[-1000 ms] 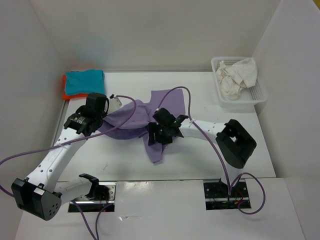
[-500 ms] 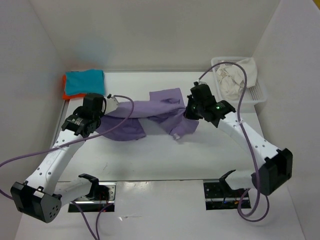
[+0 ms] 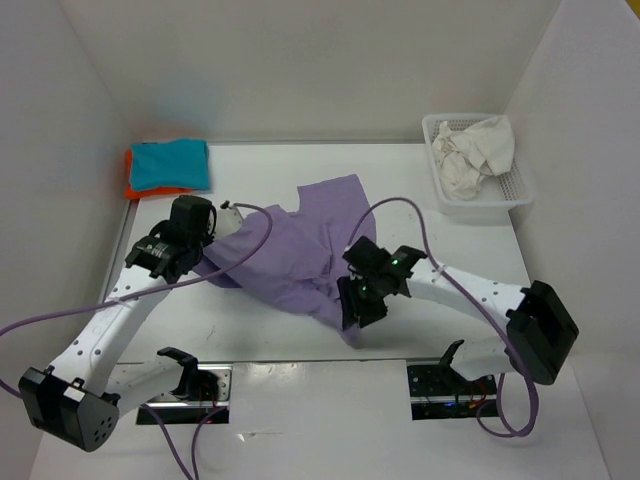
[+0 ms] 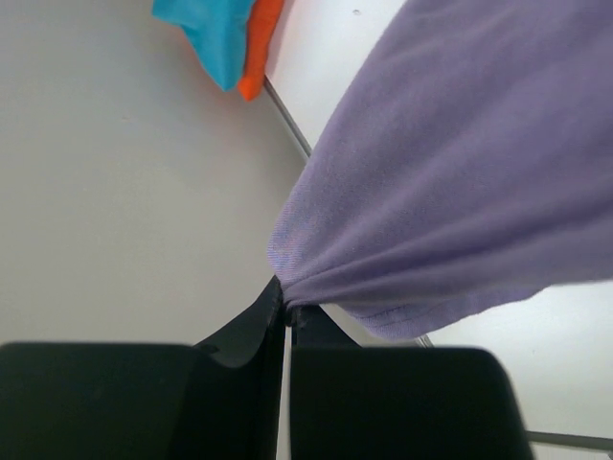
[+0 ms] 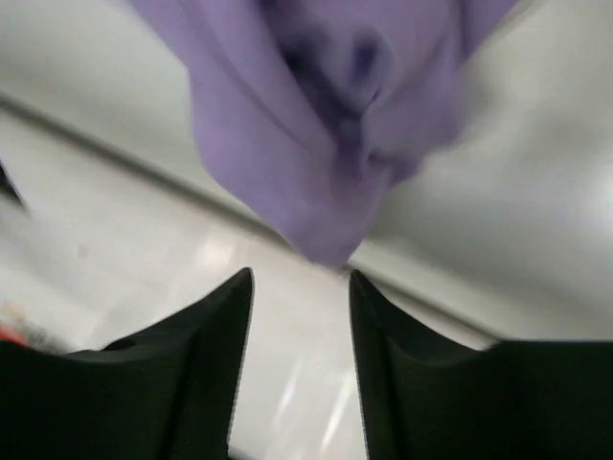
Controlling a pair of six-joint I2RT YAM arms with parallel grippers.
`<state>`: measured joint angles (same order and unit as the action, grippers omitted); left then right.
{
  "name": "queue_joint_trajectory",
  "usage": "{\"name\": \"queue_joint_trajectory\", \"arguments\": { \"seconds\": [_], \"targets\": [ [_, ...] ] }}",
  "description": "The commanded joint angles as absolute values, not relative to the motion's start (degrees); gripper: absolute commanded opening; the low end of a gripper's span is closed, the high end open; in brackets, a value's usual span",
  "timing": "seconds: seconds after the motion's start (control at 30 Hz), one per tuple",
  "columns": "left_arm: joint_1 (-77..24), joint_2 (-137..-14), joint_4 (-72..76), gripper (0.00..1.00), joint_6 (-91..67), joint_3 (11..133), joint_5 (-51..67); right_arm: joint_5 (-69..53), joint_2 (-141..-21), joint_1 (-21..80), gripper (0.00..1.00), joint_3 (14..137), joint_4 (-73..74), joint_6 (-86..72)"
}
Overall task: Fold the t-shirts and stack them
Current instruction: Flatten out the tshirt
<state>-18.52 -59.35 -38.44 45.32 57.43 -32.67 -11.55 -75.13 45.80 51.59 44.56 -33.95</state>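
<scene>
Left jaws are clamped on 1 edge of the lavender shirt point(image 3: 285, 255), prob anchoring that side so it spreads flat mid-tabletop point(image 3: 250, 330). Right jaws gape w/ nothing in them, bunched corner just past the tips, imo lining up a regrab.

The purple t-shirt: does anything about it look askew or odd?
Yes. The lavender t-shirt lies bunched and slanted across the table, not flat. Only the left gripper pinches its edge. The right gripper is open, with the wrinkled near corner just ahead of it.
</scene>
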Motion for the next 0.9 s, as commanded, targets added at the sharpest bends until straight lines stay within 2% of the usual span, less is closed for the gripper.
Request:
{"name": "queue_joint_trajectory", "arguments": {
  "seconds": [0.0,0.03,0.13,0.17,0.3,0.4,0.43,0.53,0.6,0.63,0.77,0.87],
  "targets": [
    [-18.63,-57.39,-38.76,0.0,46.41,56.95,-31.64,-23.64,-77.69,52.54,0.54,49.75,44.47,-37.35],
    [-18.63,-57.39,-38.76,0.0,46.41,56.34,-31.64,-22.95,-77.7,54.82,0.54,50.7,44.99,-36.83],
    [-18.63,-56.87,-39.29,0.0,46.41,55.82,-31.64,-19.62,-74.11,53.01,0.52,54.73,46.23,-36.12],
    [-18.63,-56.87,-39.29,0.0,46.41,55.81,-31.64,-16.12,-71.48,47.95,0.48,55.54,46.23,-36.12],
    [-18.63,-56.87,-39.29,0.0,46.41,55.2,-31.64,-13.54,-70.48,34.29,0.23,56.07,40.53,-35.6],
    [-18.63,-56.87,-39.29,0.0,46.41,55.2,-31.64,-13.54,-75.99,33.57,0.2,56.77,36.21,-34.11],
    [-18.63,-56.87,-39.29,0.0,46.41,55.2,-32.25,-14.06,-77.5,34.27,0.29,56.78,36.21,-34.1],
    [-18.63,-56.87,-39.29,0.0,46.41,55.2,-32.87,-9.86,-79.89,39.8,0.44,56.78,39.27,-34.36],
    [-18.63,-56.87,-39.29,0.0,46.41,55.2,-32.87,-5.83,-79.89,43.4,0.49,56.78,41.56,-36.89],
    [-18.63,-56.87,-39.29,0.0,46.41,54.67,-32.87,-4.84,-81.28,44.11,0.55,56.78,44.1,-38.31],
    [-18.63,-57.39,-38.76,0.0,46.41,54.67,-32.87,-3.6,-83.14,47.1,0.64,55.11,44.57,-43.41],
    [-18.63,-57.39,-38.76,0.0,46.41,55.19,-32.87,-3.08,-85.86,47.64,0.65,54.49,42.02,-45.44]
  ]
}}
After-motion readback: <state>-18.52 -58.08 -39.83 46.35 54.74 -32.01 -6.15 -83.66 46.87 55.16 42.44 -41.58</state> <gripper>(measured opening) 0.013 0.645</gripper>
